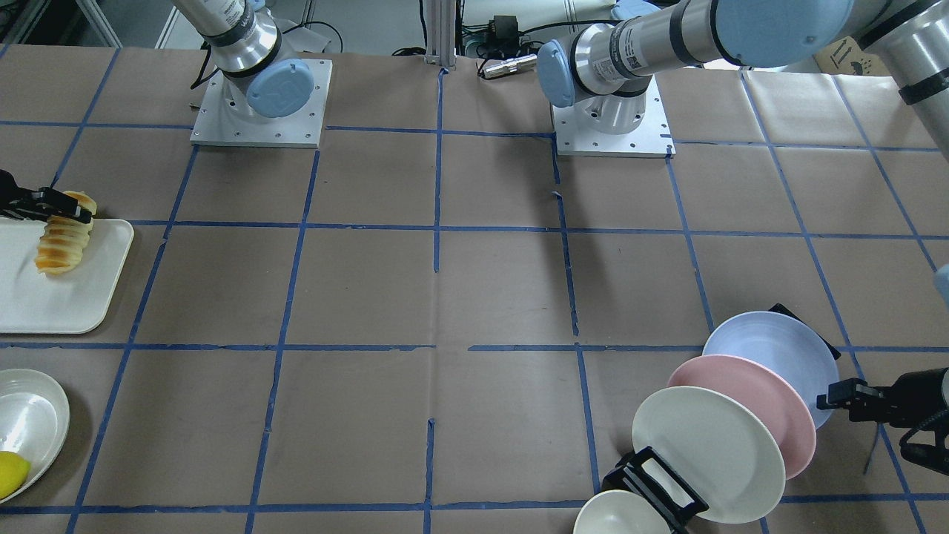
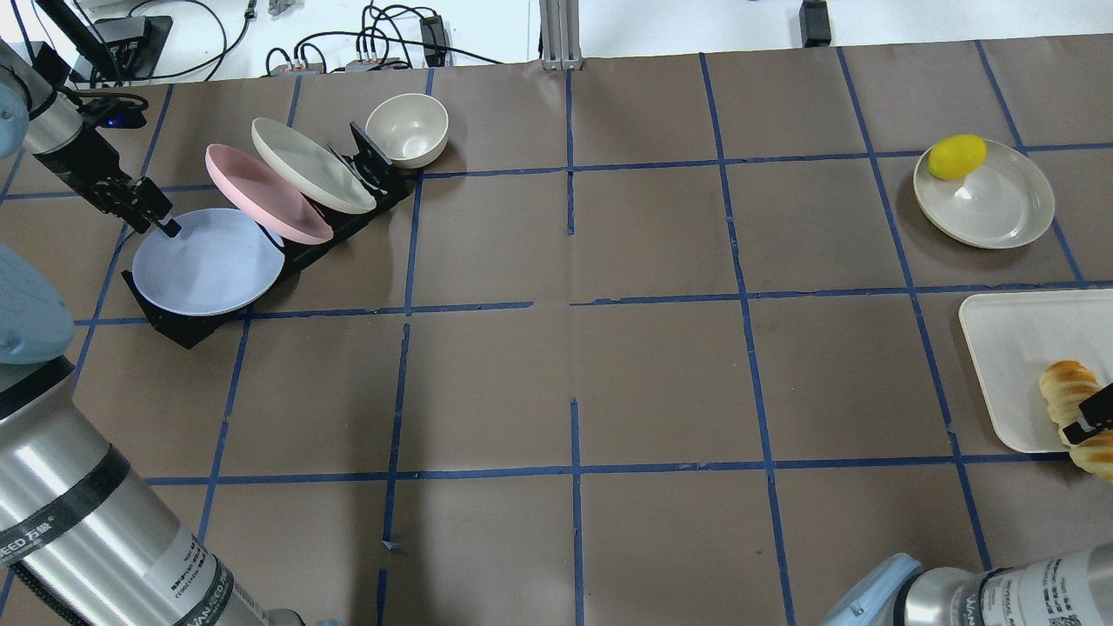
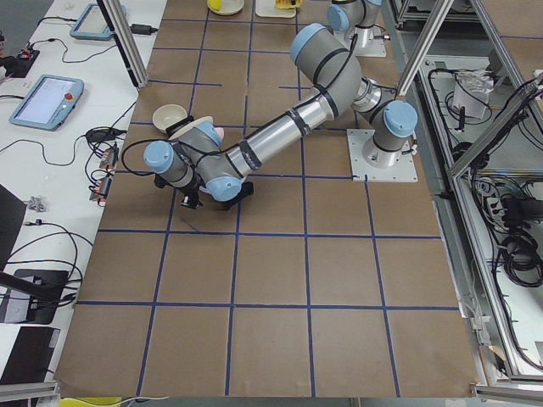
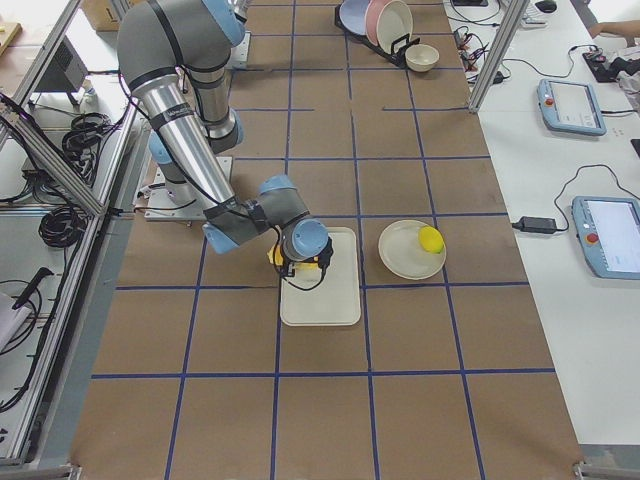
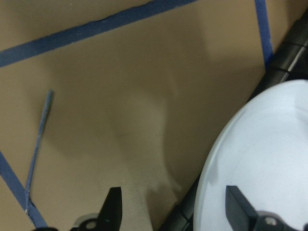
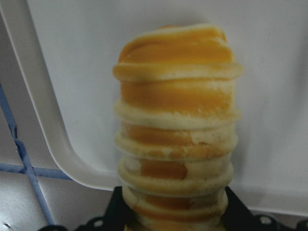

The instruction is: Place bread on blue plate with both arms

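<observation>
The bread (image 1: 65, 239) is a ridged golden roll lying at the robot-side edge of a white tray (image 1: 67, 297), one end past the rim. My right gripper (image 1: 70, 215) is closing on its sides; the right wrist view shows the bread (image 6: 175, 120) between the two fingers. The blue plate (image 2: 209, 261) leans in a black rack (image 2: 183, 330) at the far left. My left gripper (image 2: 165, 228) is open, and in the left wrist view its fingers straddle the rim of the blue plate (image 5: 264, 159), one finger (image 5: 113, 211) outside it and one over the plate.
A pink plate (image 2: 261, 191) and a cream plate (image 2: 309, 165) lean in the same rack behind the blue one. A cream bowl (image 2: 407, 129) stands at the rack's end. A lemon (image 2: 956, 156) lies on another cream plate (image 2: 1000, 209) beyond the tray.
</observation>
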